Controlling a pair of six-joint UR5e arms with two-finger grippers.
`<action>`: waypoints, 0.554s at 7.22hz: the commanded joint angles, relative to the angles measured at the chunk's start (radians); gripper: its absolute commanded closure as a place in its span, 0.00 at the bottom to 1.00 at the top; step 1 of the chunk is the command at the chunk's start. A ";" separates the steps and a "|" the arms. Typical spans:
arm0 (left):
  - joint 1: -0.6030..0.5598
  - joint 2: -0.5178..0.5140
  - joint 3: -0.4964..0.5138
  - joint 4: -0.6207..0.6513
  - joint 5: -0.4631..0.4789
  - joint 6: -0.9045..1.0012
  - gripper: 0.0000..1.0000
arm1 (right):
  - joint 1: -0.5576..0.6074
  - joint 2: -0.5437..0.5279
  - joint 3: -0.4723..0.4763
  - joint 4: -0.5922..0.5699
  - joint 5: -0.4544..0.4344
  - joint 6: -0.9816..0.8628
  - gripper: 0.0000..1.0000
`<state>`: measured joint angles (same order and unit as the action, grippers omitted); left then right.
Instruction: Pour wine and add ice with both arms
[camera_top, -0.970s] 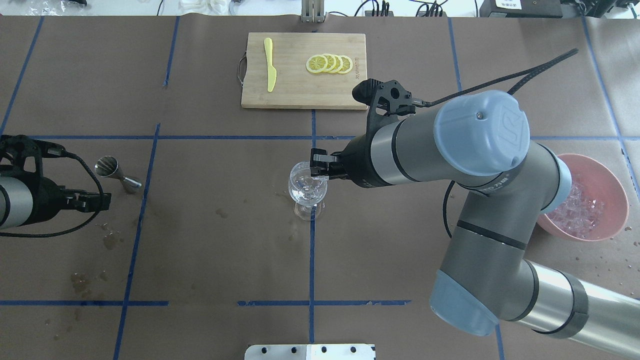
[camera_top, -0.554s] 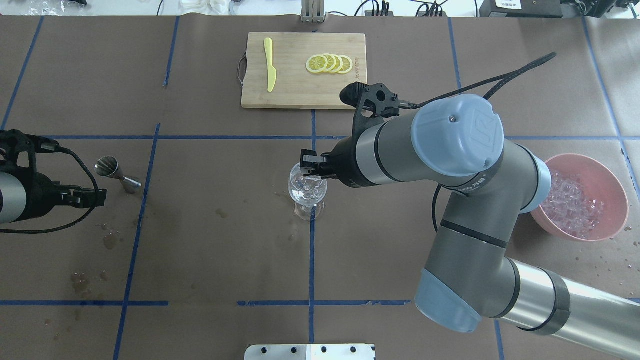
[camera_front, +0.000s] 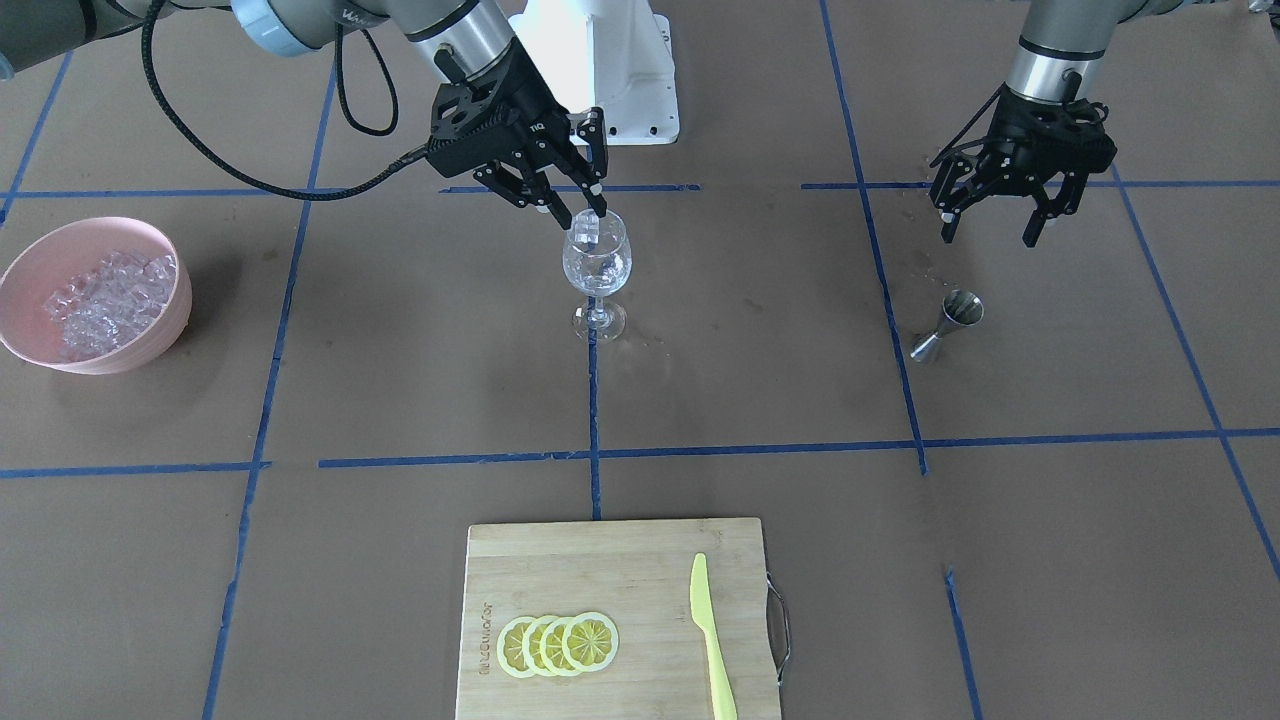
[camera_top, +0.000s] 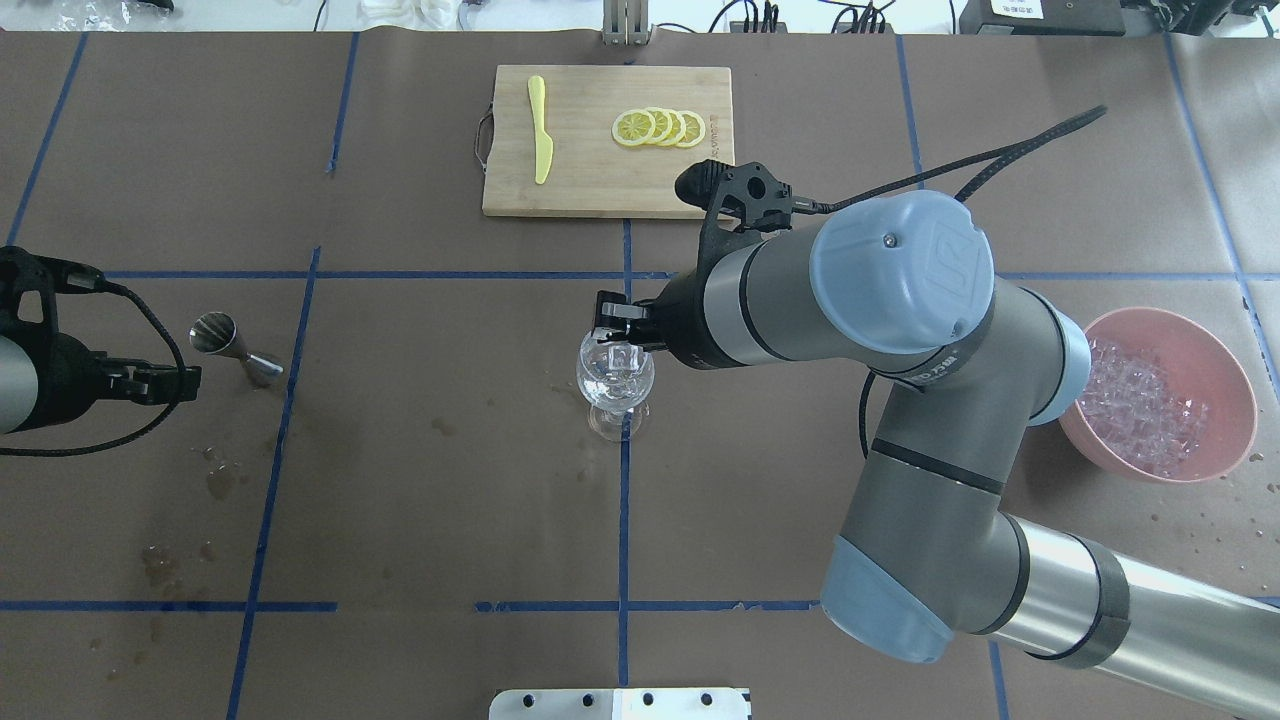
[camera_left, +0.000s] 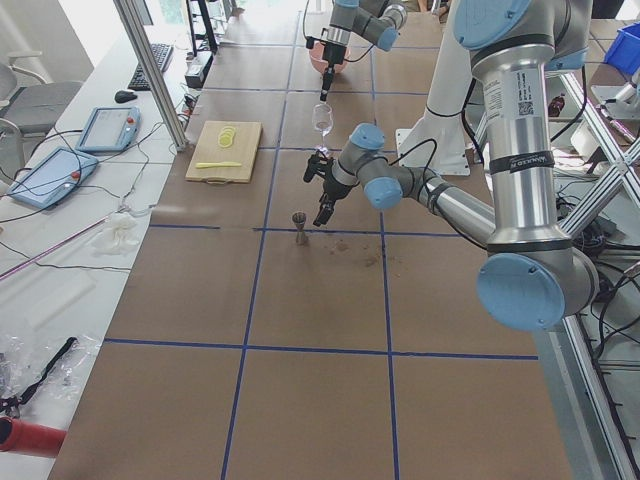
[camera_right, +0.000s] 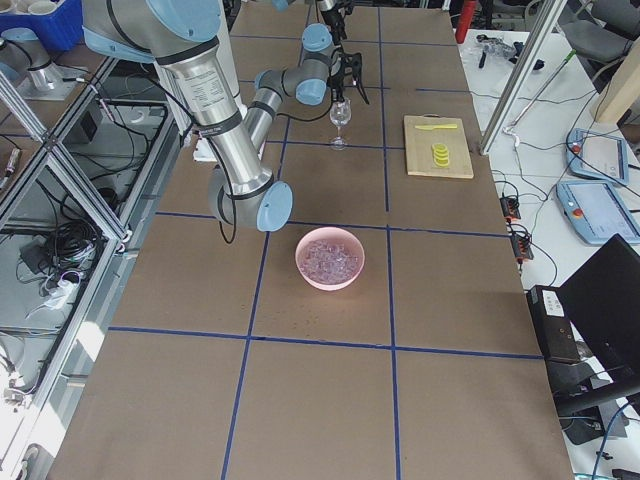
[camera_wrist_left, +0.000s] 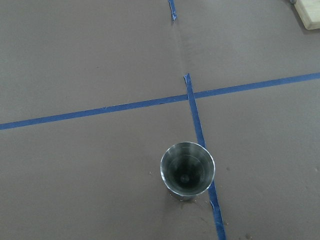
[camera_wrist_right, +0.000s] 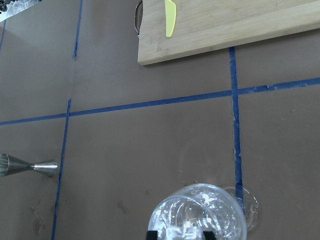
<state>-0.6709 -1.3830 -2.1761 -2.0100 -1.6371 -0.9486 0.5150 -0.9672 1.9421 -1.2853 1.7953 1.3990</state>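
overhead exterior shows the right arm (camera_top: 900, 300) stretched to mid-table and the left arm (camera_top: 25, 390) at the edge. the pink bowl (camera_top: 1230, 370) of ice (camera_top: 1140, 405) sits well apart from the right gripper (camera_front: 582, 216), back by its elbow. that gripper opens, letting one cube (camera_front: 588, 234) drop into the glass (camera_front: 597, 270) mouth. the left gripper (camera_front: 988, 238) hangs spread, apart from the jigger (camera_front: 948, 325) just ahead of it.

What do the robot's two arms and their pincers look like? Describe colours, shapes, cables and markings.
Both the right arm and left arm are silver-grey tubes with black bands and rounded light-blue joint caps, one embossed with a UR logo. A black braided cable runs to each wrist. The right pincer and left pincer are black, two-fingered.
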 joint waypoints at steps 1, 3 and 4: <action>-0.036 -0.002 -0.024 0.046 -0.012 0.059 0.00 | -0.001 0.004 0.001 -0.009 -0.008 0.005 0.00; -0.129 -0.014 -0.022 0.048 -0.116 0.139 0.00 | 0.028 -0.001 0.021 -0.082 -0.005 -0.001 0.00; -0.241 -0.016 -0.014 0.053 -0.191 0.239 0.00 | 0.066 -0.004 0.040 -0.168 0.002 -0.020 0.00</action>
<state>-0.8057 -1.3954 -2.1956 -1.9619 -1.7475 -0.8097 0.5433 -0.9681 1.9623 -1.3683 1.7910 1.3947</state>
